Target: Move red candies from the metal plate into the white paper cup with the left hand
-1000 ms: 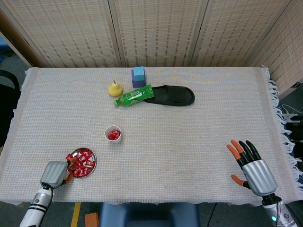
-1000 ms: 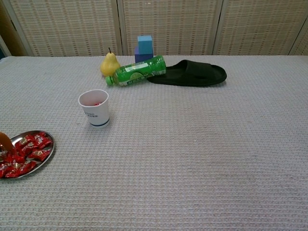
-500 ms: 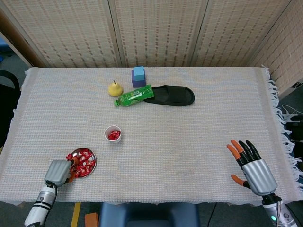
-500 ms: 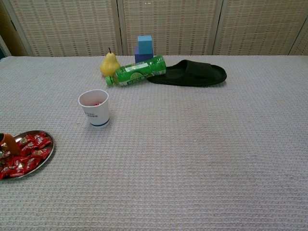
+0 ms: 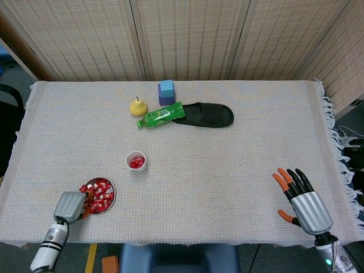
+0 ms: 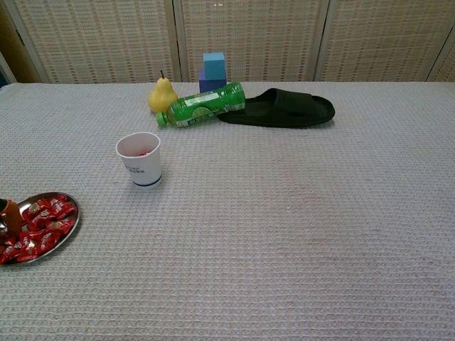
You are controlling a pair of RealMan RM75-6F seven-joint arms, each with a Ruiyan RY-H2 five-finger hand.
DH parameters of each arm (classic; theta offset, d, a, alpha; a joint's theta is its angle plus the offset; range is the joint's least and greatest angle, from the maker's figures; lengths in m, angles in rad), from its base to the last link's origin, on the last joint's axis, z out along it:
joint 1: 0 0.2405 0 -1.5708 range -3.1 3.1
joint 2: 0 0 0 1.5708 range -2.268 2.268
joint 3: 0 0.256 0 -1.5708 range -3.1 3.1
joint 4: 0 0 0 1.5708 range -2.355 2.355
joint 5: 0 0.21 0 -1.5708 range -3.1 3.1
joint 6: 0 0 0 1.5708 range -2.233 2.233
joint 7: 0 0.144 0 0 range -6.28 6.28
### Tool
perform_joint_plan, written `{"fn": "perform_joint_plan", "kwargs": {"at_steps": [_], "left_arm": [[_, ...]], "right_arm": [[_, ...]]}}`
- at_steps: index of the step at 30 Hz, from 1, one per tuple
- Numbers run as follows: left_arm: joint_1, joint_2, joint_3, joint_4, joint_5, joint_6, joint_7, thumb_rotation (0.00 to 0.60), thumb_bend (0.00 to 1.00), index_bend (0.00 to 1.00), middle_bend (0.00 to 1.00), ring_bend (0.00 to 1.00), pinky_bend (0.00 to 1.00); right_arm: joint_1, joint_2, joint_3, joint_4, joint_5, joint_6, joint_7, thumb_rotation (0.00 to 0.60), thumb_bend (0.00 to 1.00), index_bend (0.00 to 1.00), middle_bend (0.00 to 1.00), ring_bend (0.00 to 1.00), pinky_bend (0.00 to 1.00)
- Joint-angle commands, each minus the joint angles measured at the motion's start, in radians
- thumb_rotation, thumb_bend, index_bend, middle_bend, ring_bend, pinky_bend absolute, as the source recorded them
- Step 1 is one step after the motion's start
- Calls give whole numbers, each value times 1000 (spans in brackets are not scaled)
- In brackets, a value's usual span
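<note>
The metal plate point(image 5: 114, 196) sits near the front left edge of the table, piled with red candies point(image 5: 100, 189). My left hand point(image 5: 70, 206) lies over the plate's near left side, its fingers curled down among the candies. The back of the hand hides whether a candy is pinched. In the chest view the plate point(image 6: 75, 214) and red candies point(image 6: 44, 219) show at the far left, with one orange fingertip point(image 6: 9, 212) among them. The white paper cup point(image 5: 136, 161) point(image 6: 139, 160) stands behind and to the right, with red candy inside. My right hand point(image 5: 301, 202) rests open at the front right.
At the back of the table lie a yellow pear point(image 5: 137, 106), a blue and purple block point(image 5: 166, 92), a green bottle point(image 5: 161, 115) on its side and a black slipper point(image 5: 206, 115). The cloth's fringed edge point(image 5: 335, 148) runs down the right.
My left hand has shifted slightly right over the plate and its fingertip has sunk lower into the candies. The right hand has not moved.
</note>
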Motion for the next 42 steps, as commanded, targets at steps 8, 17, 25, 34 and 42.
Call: {"fn": "perform_joint_plan", "kwargs": {"at_steps": [8, 17, 25, 34, 42], "left_arm": [[2, 17, -6, -23, 16, 16, 9, 600, 438, 479, 1000, 1000, 1000], [-23, 40, -44, -84, 30, 35, 47, 600, 438, 479, 1000, 1000, 1000], [-94, 53, -121, -169, 40, 32, 103, 600, 437, 479, 1000, 1000, 1000], [-213, 5, -218, -174, -5, -24, 164, 600, 437, 478, 1000, 1000, 1000], [-327, -77, -275, -97, -73, -99, 187, 600, 438, 478, 1000, 1000, 1000]], "right_arm": [[0, -1, 1, 0, 1, -2, -1, 600, 60, 0, 0, 0, 0], [1, -2, 4, 2, 6, -4, -1, 600, 59, 0, 0, 0, 0], [6, -9, 18, 7, 32, -16, -3, 600, 60, 0, 0, 0, 0], [13, -17, 33, 13, 71, -39, -12, 600, 60, 0, 0, 0, 0], [24, -19, 54, 18, 123, -73, -12, 600, 59, 0, 0, 0, 0]]}}
